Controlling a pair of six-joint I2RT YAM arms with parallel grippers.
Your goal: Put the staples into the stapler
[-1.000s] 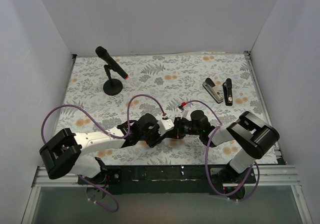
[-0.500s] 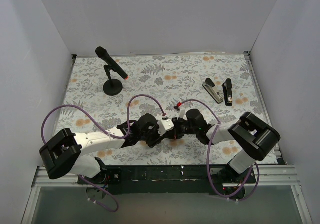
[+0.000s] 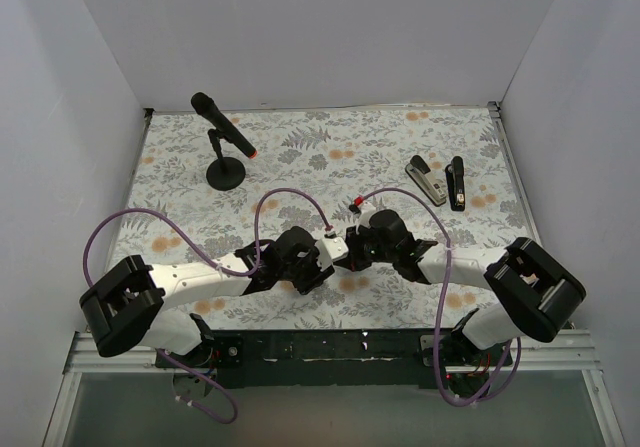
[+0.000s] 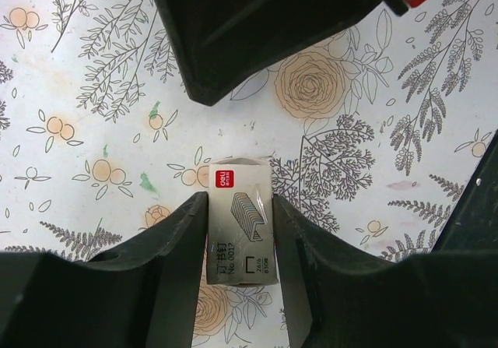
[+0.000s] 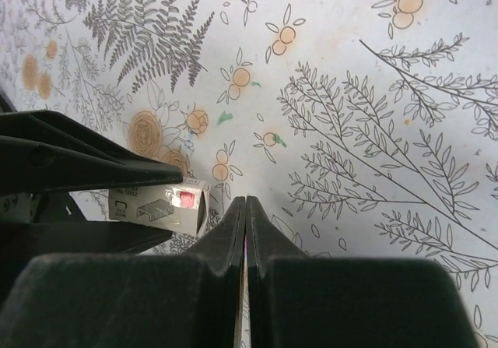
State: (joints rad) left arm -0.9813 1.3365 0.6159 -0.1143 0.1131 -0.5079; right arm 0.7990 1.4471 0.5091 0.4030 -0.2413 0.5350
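Observation:
The staples' small whitish box [image 4: 241, 223], with a red label and a staple drawing, is pinched between the fingers of my left gripper [image 4: 240, 208] just above the floral cloth. It also shows in the right wrist view [image 5: 159, 202] with its open end facing my right gripper [image 5: 245, 202]. That gripper is shut, its tips just beside the box end, and nothing shows between them. In the top view both grippers meet near the table's front middle, left [image 3: 330, 259] and right [image 3: 350, 250]. The stapler [image 3: 428, 181] lies opened out at the back right, silver base beside black arm. No loose staple block is visible.
A black microphone [image 3: 224, 127] on a round stand stands at the back left. White walls enclose the table on three sides. Purple cables loop over both arms. The right gripper's black body [image 4: 264, 21] fills the top of the left wrist view.
The right arm's elbow has swung right and toward the front edge, and its gripper has shifted slightly right and toward the back. The left arm holds the box in the same spot.

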